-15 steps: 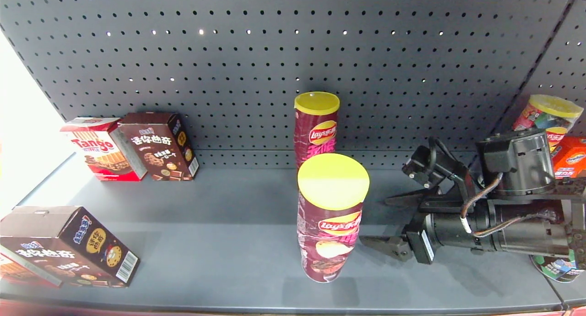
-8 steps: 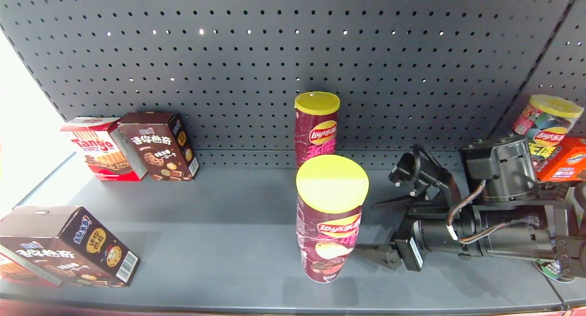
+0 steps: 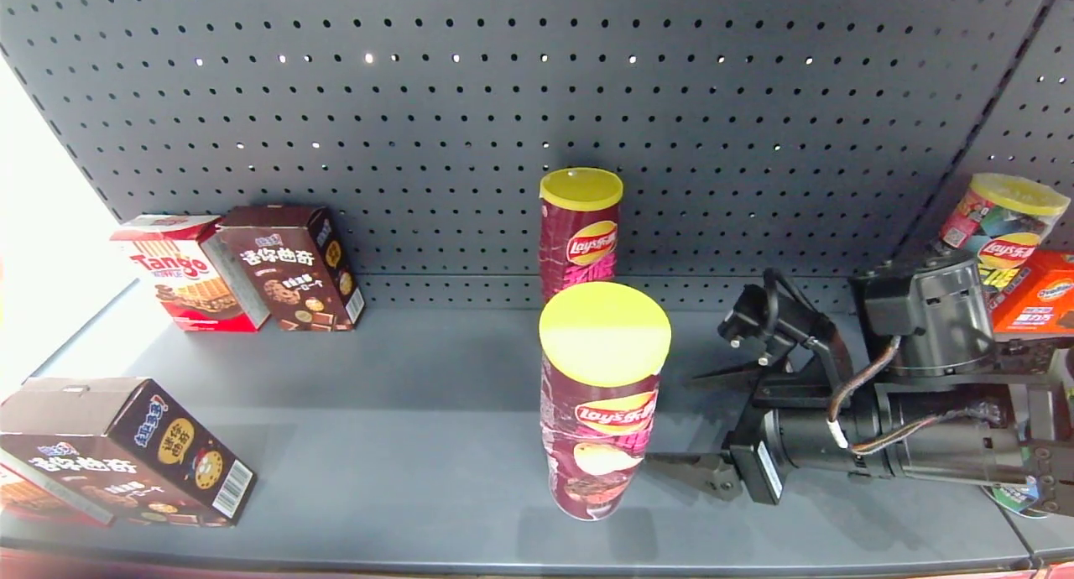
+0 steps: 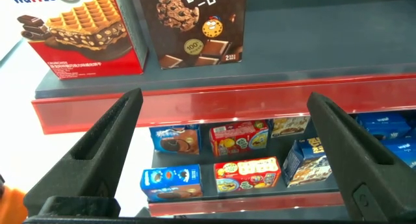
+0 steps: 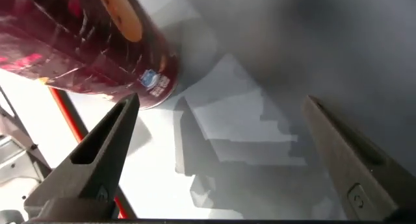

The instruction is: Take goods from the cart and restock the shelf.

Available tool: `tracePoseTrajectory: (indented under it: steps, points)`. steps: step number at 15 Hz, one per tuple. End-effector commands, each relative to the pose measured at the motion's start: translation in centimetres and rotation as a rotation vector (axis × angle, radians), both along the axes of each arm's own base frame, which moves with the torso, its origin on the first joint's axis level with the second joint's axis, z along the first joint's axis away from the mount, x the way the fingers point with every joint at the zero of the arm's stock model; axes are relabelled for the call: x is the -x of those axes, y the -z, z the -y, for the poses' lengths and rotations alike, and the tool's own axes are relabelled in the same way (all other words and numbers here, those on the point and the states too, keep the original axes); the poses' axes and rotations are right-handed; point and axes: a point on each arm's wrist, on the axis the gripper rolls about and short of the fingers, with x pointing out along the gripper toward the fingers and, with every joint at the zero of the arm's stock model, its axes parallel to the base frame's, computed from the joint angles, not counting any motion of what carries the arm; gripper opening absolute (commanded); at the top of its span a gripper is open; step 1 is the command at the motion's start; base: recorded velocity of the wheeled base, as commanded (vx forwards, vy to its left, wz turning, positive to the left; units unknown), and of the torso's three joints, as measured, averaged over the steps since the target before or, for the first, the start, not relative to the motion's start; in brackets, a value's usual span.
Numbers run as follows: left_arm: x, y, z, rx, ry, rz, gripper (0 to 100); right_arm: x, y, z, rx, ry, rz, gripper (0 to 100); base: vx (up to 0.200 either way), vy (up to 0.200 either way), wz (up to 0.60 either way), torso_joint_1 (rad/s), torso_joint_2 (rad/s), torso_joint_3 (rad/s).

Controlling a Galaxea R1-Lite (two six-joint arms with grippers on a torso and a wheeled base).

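1. A dark grey shelf (image 3: pixel 403 428) with a pegboard wall (image 3: pixel 419 101) behind it, seen from above.
2. The front chip can (image 3: pixel 600 428), maroon with a yellow lid, stands upright near the middle of the shelf, close to its front edge.
3. The rear chip can (image 3: pixel 579 226), of the same kind, stands upright directly behind it, against the pegboard wall.
4. The right gripper (image 3: pixel 674 419) lies low over the shelf just right of the front chip can, its fingers spread wide and holding nothing. The nearer fingertip is right beside the can's base; whether it touches cannot be told.
5. From the right wrist, the right gripper (image 5: pixel 221 106) frames bare shelf, with the can's base (image 5: pixel 84 49) beside one finger, outside the gap.
6. The left gripper (image 4: pixel 224 100) is also spread and empty, in front of the shelf's red edge (image 4: pixel 390 87). A waffle box (image 4: pixel 84 29) and a chocolate cookie box (image 4: pixel 195 26) stand on the shelf above that edge.
7. At back left stand a red wafer box (image 3: pixel 180 273) and a brown cookie box (image 3: pixel 294 268), side by side.
8. At far right are a colourful chip can (image 3: pixel 998 218) and an orange box (image 3: pixel 1036 294).
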Motion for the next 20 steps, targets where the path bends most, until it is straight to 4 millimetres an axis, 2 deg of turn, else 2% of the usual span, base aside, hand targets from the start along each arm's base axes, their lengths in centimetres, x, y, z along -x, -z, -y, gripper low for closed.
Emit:
tracePoseTrajectory:
  steps: [1,3,6,7,8,9,11,12,13,14,16,19,20]
  points:
    - [0.0,0.0,0.0,0.000,0.000,-0.001,100,0.4,-1.5,1.2,-0.035,0.034,0.044,100,0.000,0.000,0.00,0.000,0.00,0.000]
    - [0.0,0.0,0.0,0.000,0.003,-0.001,100,1.0,-3.2,2.8,-0.076,0.074,0.103,100,0.000,0.000,0.00,0.000,0.00,0.000]
    - [0.0,0.0,0.0,0.000,0.003,-0.001,100,3.5,-5.6,5.6,-0.137,0.125,0.201,100,0.000,0.000,0.00,0.000,0.00,0.000]
    - [0.0,0.0,0.0,-0.002,0.000,-0.001,100,4.8,-6.0,6.6,-0.154,0.133,0.230,100,0.000,0.000,0.00,0.000,0.00,0.000]
    - [0.0,0.0,0.0,-0.002,0.003,-0.001,100,5.1,-6.0,6.7,-0.156,0.133,0.232,100,0.000,0.000,0.00,0.000,0.00,0.000]
    - [0.0,0.0,0.0,-0.003,0.003,-0.001,100,8.5,-5.5,8.6,-0.182,0.131,0.272,100,0.000,0.000,0.00,0.000,0.00,0.000]
    - [0.0,0.0,0.0,-0.003,0.000,-0.003,100,11.4,-4.3,10.2,-0.197,0.135,0.300,100,0.000,0.000,0.00,0.000,0.00,0.000]
    - [0.0,0.0,0.0,-0.002,-0.003,-0.001,100,13.6,-3.1,11.5,-0.210,0.148,0.328,100,0.000,0.000,0.00,0.000,0.00,0.000]
    - [0.0,0.0,0.0,-0.002,-0.002,-0.001,100,15.9,-1.1,12.7,-0.222,0.153,0.343,100,0.000,0.000,0.00,0.000,0.00,0.000]
    - [0.0,0.0,0.0,-0.002,-0.002,-0.001,100,16.8,-0.2,13.2,-0.233,0.155,0.349,100,0.000,0.000,0.00,0.000,0.00,0.000]
    - [0.0,0.0,0.0,-0.002,0.003,-0.003,100,19.9,2.8,15.0,-0.344,0.182,0.363,100,0.000,0.000,0.00,0.000,0.00,0.000]
    - [0.0,0.0,0.0,-0.003,0.006,-0.001,100,21.6,4.9,16.0,-0.447,0.243,0.378,100,0.000,0.000,0.00,0.000,0.00,0.000]
    - [0.0,0.0,0.0,-0.003,0.004,-0.001,100,22.4,6.5,16.5,-0.511,0.277,0.376,100,0.000,0.000,0.00,0.000,0.00,0.000]
